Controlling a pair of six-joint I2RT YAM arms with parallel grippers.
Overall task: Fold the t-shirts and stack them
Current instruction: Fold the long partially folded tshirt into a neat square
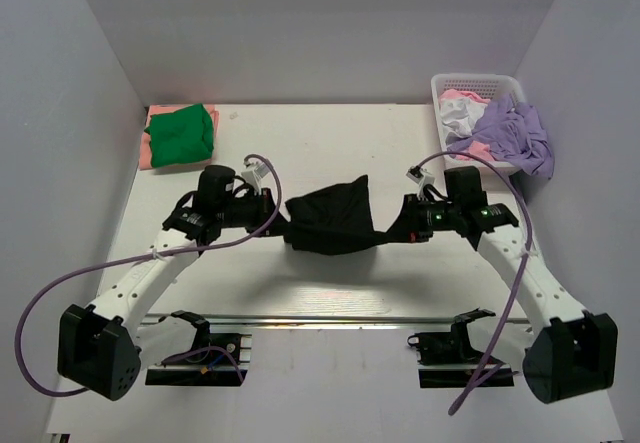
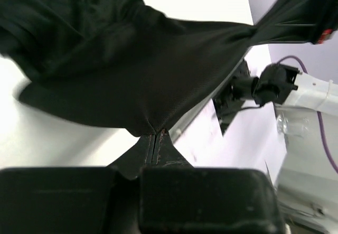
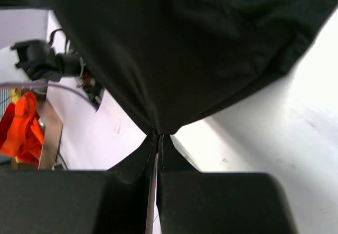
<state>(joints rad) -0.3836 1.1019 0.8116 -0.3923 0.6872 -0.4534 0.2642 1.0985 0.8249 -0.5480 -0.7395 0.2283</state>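
Observation:
A black t-shirt (image 1: 333, 216) hangs stretched between my two grippers above the middle of the table. My left gripper (image 1: 280, 223) is shut on its left edge; in the left wrist view the cloth (image 2: 132, 59) runs out from the pinched fingertips (image 2: 153, 134). My right gripper (image 1: 393, 231) is shut on the right edge, where the black cloth (image 3: 174, 49) fans up from the closed tips (image 3: 160, 134). A folded green t-shirt (image 1: 183, 131) lies on a salmon-pink one (image 1: 150, 148) at the back left. Lavender (image 1: 515, 133), white (image 1: 460, 115) and pale pink shirts fill the basket.
The white lattice basket (image 1: 480, 85) stands at the back right against the wall. Purple cables loop from both arms. Two black mounts (image 1: 195, 348) (image 1: 455, 343) sit along the rail at the near table edge. Grey walls close in on three sides.

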